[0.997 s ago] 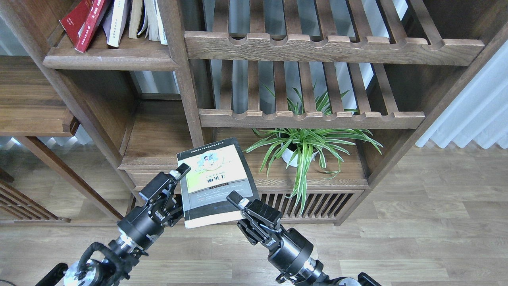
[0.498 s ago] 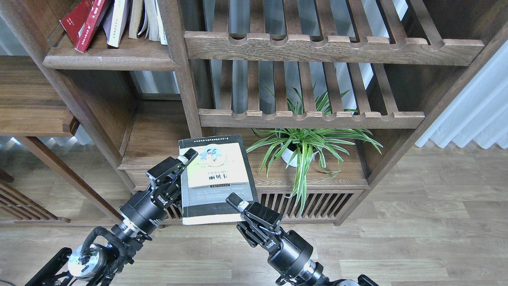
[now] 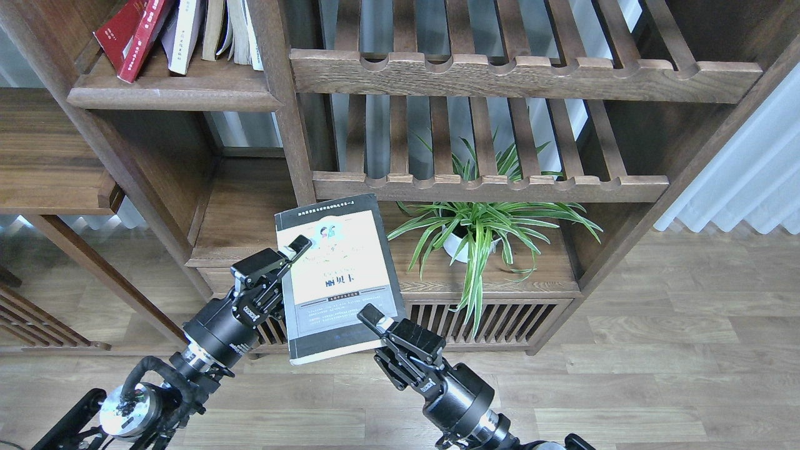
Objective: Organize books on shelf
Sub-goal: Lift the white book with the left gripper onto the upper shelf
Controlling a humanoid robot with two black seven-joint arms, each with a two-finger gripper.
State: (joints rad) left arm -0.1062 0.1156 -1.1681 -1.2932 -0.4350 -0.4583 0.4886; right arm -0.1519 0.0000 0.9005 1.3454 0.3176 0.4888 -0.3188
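Note:
A black-grey book point(image 3: 337, 275) with a yellow-cream panel hangs in the air in front of the bookcase, cover facing me and tilted slightly left. My left gripper point(image 3: 294, 250) is clamped on its left edge, one finger lying over the cover. The book's lower right corner is at my opened right gripper point(image 3: 373, 320). On the shelf point(image 3: 175, 97) at the upper left, a red book point(image 3: 128, 37) leans against a pale lavender-white book point(image 3: 181, 37), with other books point(image 3: 234, 31) upright beside them.
Two slatted racks point(image 3: 500, 75) with scalloped front rails fill the middle of the bookcase. A potted spider plant point(image 3: 481, 231) stands on the low board at the right. A post point(image 3: 284, 106) divides the shelf bay from the racks. Wooden floor lies below.
The book has risen and its top has swung towards the bookcase. My left gripper has moved up and right with it. My right gripper has barely moved.

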